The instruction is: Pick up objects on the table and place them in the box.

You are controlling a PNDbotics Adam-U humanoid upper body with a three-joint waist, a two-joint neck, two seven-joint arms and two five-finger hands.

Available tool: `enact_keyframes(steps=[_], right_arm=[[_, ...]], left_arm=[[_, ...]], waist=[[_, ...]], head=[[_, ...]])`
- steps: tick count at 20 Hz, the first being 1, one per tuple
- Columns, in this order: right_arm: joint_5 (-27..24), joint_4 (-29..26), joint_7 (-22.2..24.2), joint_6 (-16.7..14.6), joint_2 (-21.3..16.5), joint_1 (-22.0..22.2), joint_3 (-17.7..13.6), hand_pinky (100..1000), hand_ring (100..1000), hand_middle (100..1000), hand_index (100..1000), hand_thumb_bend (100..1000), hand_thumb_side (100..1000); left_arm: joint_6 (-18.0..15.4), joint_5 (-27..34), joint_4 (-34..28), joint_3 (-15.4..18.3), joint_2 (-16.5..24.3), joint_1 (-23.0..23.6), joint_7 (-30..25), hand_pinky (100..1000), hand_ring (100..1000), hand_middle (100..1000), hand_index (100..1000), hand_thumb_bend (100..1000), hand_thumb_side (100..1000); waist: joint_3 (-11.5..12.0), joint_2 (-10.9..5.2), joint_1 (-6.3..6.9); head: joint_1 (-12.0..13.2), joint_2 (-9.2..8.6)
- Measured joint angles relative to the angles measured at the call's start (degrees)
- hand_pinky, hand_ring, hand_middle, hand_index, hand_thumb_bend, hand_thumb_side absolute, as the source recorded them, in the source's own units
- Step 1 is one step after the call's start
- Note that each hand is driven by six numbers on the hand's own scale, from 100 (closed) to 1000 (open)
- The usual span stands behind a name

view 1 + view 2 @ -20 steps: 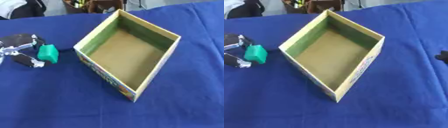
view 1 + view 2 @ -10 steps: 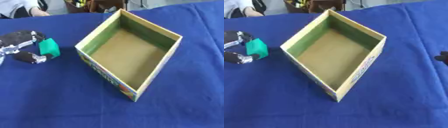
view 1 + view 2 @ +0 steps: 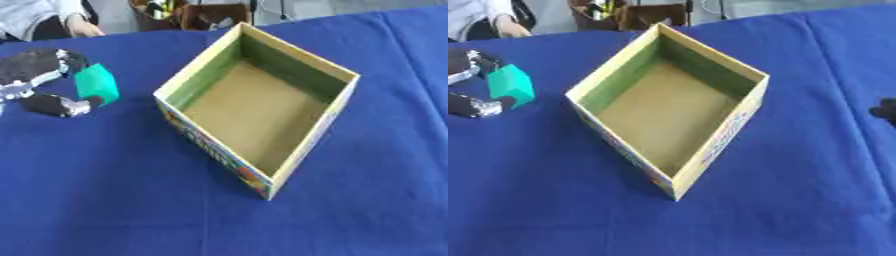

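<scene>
Left eye view: the left hand [image 3: 39, 82] pinches a green block [image 3: 95, 83] left of the open cardboard box [image 3: 302, 147] on the blue tablecloth [image 3: 105, 200]. Right eye view: the right hand [image 3: 885, 110] shows dark at the right edge; fingers indiscernible.

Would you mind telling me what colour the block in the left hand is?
Green, teal-tinted; the block shows best in the left eye view.
</scene>
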Motion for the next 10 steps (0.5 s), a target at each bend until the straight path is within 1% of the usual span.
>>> enact_keyframes(steps=[2,5,10], right_arm=[[-0.42,0.0,-0.02,-0.02,-0.26,0.0,0.0,946,914,712,845,100,848],[-1.02,0.0,-0.04,-0.04,-0.46,0.01,-0.01,945,913,711,845,100,848],[-1.69,0.0,-0.2,-0.2,-0.95,0.04,-0.02,944,912,711,845,100,848]], left_arm=[[0.13,0.65,-0.59,-0.18,0.01,0.0,-0.13,519,605,599,731,102,885],[0.29,2.26,-1.46,-0.42,0.01,-0.15,-0.57,509,595,587,718,100,884],[0.06,5.63,-3.75,-1.35,-0.67,-3.01,-2.11,500,582,568,700,100,880]], waist=[[0.17,-0.39,0.0],[0.18,-0.83,0.0],[0.03,-1.72,0.02]], head=[[-0.04,0.35],[-0.07,0.39],[-0.24,0.88]])
